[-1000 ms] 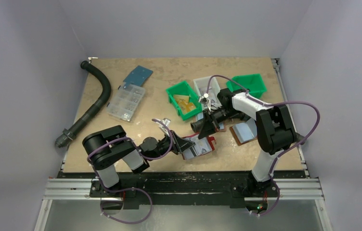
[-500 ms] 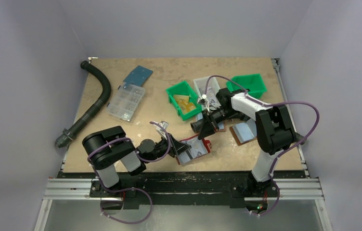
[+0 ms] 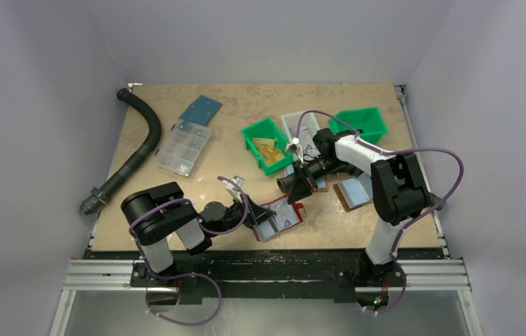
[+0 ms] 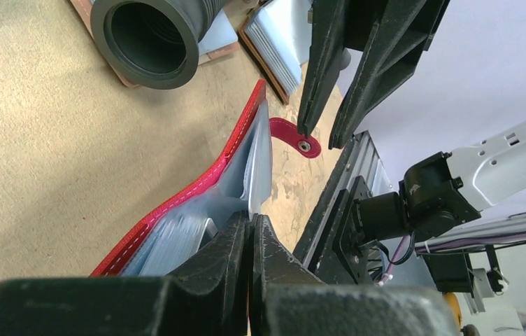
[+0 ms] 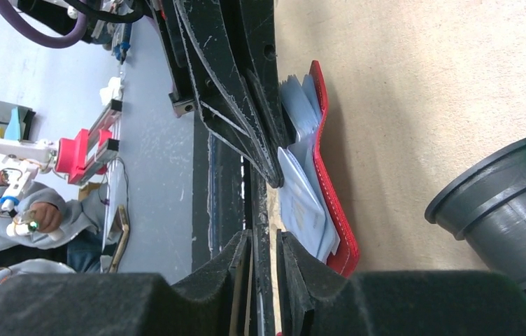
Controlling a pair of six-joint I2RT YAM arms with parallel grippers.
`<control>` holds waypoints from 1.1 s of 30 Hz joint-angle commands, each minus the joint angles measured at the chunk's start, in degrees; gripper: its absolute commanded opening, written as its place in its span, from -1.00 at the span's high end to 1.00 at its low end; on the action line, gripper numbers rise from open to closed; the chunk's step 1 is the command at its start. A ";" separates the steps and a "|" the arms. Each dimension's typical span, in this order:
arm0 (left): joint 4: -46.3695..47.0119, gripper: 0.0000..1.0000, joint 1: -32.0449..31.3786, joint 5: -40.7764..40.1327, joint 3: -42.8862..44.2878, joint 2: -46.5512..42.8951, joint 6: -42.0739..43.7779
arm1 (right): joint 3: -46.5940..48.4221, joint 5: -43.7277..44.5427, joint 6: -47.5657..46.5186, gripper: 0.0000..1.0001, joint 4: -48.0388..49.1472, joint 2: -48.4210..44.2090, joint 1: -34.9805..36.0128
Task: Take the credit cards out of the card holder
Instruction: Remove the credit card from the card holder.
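The card holder (image 3: 287,218) lies open near the table's front edge, red outside with pale blue-grey pockets. My left gripper (image 3: 264,215) is shut on a pale inner leaf (image 4: 259,168) at the card holder's (image 4: 176,203) near side. I cannot tell whether that leaf is a card or a pocket. Pale pockets (image 5: 301,203) fan out of the card holder (image 5: 331,210). My right gripper (image 3: 294,194) hovers just behind it, jaws a little apart and holding nothing. The red tab (image 4: 295,136) hangs at the right gripper's (image 4: 317,138) tips.
A dark grey tube (image 3: 285,183) lies just behind the holder on a brown folder. Another brown folder (image 3: 354,190) lies to the right. Two green bins (image 3: 266,143) (image 3: 360,122) and a white bin (image 3: 301,126) stand behind. A clear organiser box (image 3: 183,148) and black hose (image 3: 145,143) are left.
My right gripper has opened and come off the holder's red end. The holder has swung left and nearer the front edge with my left gripper still shut on it.
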 commanded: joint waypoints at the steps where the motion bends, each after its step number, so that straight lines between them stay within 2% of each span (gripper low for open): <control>1: 17.05 1.00 0.24 1.72 0.06 -0.39 2.41 | -0.33 1.18 2.03 0.45 2.05 -1.33 0.49; 6: 17.08 1.00 0.21 3.78 0.36 -0.95 4.23 | -0.79 2.03 3.48 0.36 3.65 -2.01 0.49; 15: 17.05 1.00 0.21 5.91 0.24 -3.34 6.74 | -2.09 5.16 7.05 0.32 7.82 -3.46 1.28; 22: 17.08 1.00 0.24 7.10 1.17 -3.02 6.84 | -1.66 4.29 5.74 0.31 6.46 -3.47 2.30; 27: 17.08 1.00 0.23 6.92 1.30 -3.01 6.90 | -0.90 3.10 3.65 0.55 4.21 -2.57 2.58; 32: 17.22 1.00 0.49 6.73 0.74 -2.49 6.85 | -0.18 2.60 2.33 1.00 2.72 -2.26 2.60; 33: 17.15 1.00 0.69 6.87 0.58 -2.42 6.73 | -0.14 2.64 2.23 1.00 2.74 -2.33 2.60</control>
